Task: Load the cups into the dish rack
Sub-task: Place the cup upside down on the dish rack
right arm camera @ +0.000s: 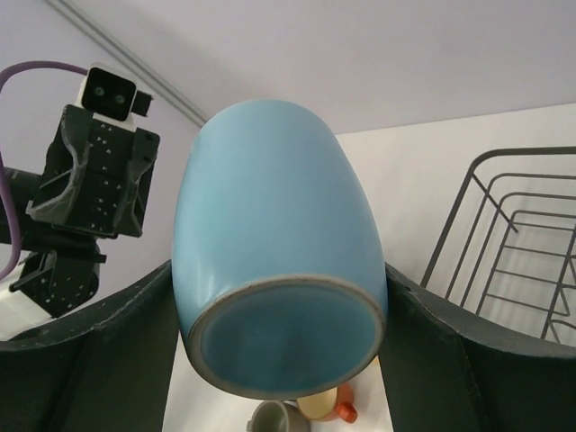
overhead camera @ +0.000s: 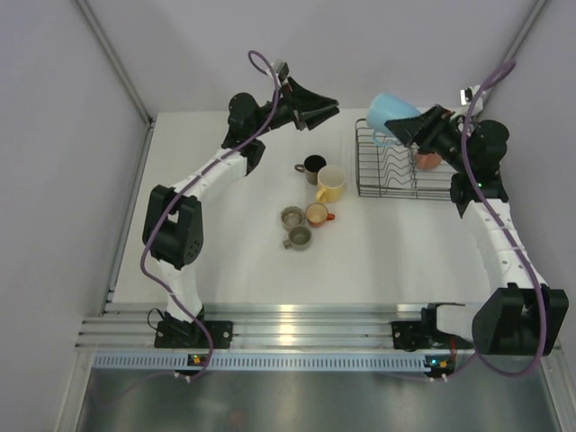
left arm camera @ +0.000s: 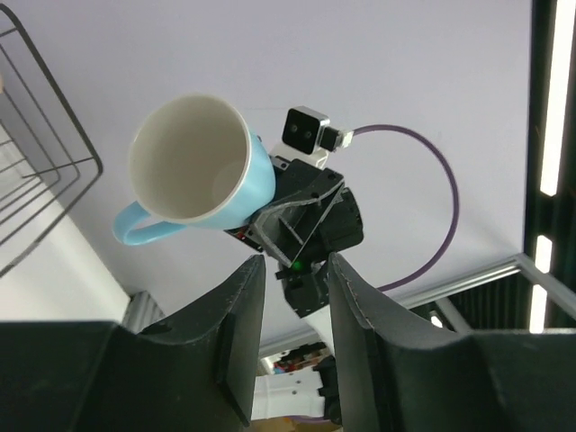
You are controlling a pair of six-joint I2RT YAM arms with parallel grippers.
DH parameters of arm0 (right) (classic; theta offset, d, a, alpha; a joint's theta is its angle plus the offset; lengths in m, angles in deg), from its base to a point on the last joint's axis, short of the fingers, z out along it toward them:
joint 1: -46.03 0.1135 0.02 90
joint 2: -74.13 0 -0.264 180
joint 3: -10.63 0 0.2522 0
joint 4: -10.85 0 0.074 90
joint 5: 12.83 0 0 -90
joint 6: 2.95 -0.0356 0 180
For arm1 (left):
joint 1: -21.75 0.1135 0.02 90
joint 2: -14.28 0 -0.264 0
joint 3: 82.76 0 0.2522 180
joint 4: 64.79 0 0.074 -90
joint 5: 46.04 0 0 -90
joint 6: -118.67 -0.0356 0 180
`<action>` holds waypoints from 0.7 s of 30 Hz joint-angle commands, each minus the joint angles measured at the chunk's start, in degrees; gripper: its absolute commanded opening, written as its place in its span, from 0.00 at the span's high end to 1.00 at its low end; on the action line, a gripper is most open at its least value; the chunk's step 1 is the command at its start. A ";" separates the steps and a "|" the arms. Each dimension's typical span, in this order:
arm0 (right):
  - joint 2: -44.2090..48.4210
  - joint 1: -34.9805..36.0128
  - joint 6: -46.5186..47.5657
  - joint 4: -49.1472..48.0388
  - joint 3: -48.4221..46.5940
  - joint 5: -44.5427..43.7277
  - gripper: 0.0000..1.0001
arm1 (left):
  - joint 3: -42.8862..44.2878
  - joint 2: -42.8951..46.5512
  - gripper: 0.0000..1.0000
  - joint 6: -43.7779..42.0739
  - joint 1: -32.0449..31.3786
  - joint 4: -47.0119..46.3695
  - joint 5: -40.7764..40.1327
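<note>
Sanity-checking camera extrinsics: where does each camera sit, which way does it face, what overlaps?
Top external: above and behind the bases, looking down on the white table; both arms show.
Left wrist: on the left arm, facing up into the light blue ceramic mug; the open left end effector frames the bottom.
Right wrist: behind the right end effector, shut on the mug's sides, looking at its base.
Shared: all see the mug; both wrist views catch the black wire dish rack.
</note>
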 commanded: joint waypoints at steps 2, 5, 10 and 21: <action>0.50 -2.15 1.36 -5.56 -0.94 -1.91 1.00 | 2.26 0.90 0.60 -9.64 0.03 7.01 2.42; 0.06 -3.99 5.04 1.28 -3.04 -4.10 1.00 | 4.37 2.30 0.60 -21.76 0.12 17.48 2.17; -1.87 -6.89 14.89 18.58 -9.45 -10.07 1.00 | 13.15 3.89 0.59 -47.47 0.12 50.00 -4.24; -9.85 -14.45 25.09 38.21 -25.36 -19.30 1.00 | 14.23 6.96 0.48 -62.04 0.30 66.13 -14.88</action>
